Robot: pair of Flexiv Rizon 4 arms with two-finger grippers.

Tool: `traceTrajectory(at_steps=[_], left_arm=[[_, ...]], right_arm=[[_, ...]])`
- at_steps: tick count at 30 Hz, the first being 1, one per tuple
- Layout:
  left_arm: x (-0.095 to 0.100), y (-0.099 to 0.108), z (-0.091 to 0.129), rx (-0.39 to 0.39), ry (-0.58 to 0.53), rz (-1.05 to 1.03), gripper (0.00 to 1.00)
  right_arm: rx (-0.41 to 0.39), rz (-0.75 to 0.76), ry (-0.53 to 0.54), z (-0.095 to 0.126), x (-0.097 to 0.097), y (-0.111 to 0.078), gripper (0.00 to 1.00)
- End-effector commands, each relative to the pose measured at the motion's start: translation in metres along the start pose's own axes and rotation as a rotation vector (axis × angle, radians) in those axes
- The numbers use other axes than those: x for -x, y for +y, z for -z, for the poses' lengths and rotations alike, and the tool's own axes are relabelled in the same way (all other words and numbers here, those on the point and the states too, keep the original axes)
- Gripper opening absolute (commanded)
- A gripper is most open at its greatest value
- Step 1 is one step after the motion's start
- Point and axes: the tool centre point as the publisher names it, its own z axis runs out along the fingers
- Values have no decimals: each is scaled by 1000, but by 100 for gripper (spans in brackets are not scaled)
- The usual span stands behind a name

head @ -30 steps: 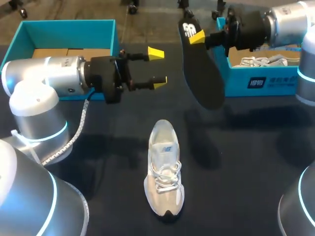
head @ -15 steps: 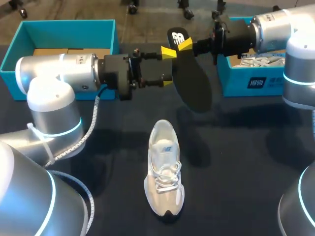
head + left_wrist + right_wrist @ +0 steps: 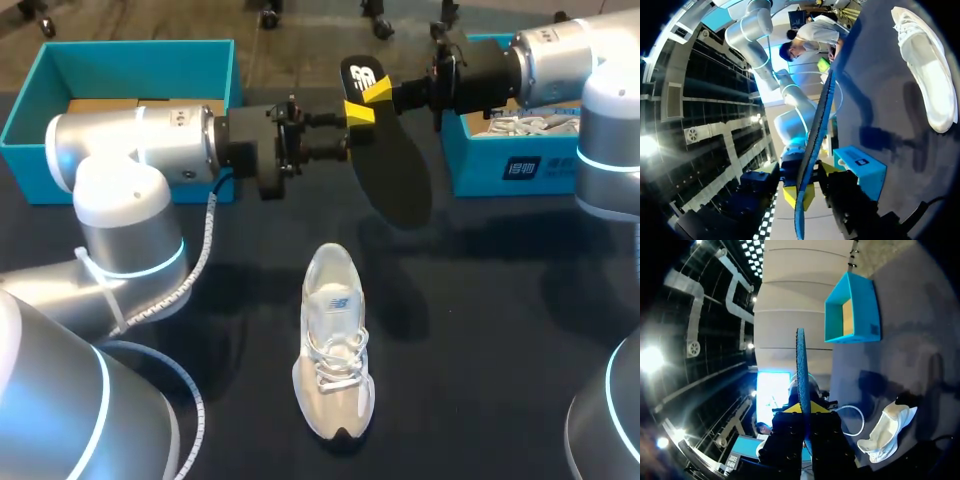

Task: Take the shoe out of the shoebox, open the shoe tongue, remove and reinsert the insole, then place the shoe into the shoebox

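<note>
The insole [image 3: 385, 165] was pinched by the right gripper [image 3: 373, 92] at upper centre. The left gripper [image 3: 352, 132] was set around it; whether clamped could not be told. The shoe [image 3: 333, 340] was seen below.

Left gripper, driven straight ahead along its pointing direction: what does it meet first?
The black insole, held up by the right gripper, directly ahead of the left gripper; they look nearly touching, though depth is unclear.
</note>
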Motion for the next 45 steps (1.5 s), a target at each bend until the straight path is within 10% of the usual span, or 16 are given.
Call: traceTrajectory(at_steps=[1, 22, 24, 32, 33, 34, 35, 45], left_arm=[[2, -3, -1, 5, 5, -3, 43], [4, -2, -8, 15, 10, -31, 20], [4, -2, -9, 18, 14, -38, 0], [2, -4, -9, 17, 18, -41, 0], [2, -4, -8, 15, 18, -42, 0], [2, -5, -6, 14, 19, -42, 0], [2, -5, -4, 12, 19, -42, 0], [3, -10, 41, -86, -2, 330, 0]], right_arm=[[-1, 0, -1, -1, 0, 1, 0], [-1, 0, -1, -1, 0, 1, 0], [-1, 0, -1, -1, 0, 1, 0], [8, 4, 5, 0, -1, 0, 0], [13, 12, 19, 1, -2, 0, 8], [23, 24, 28, 1, -3, -1, 69], [28, 29, 32, 3, -4, -2, 100], [69, 47, 43, 27, -5, -27, 100]])
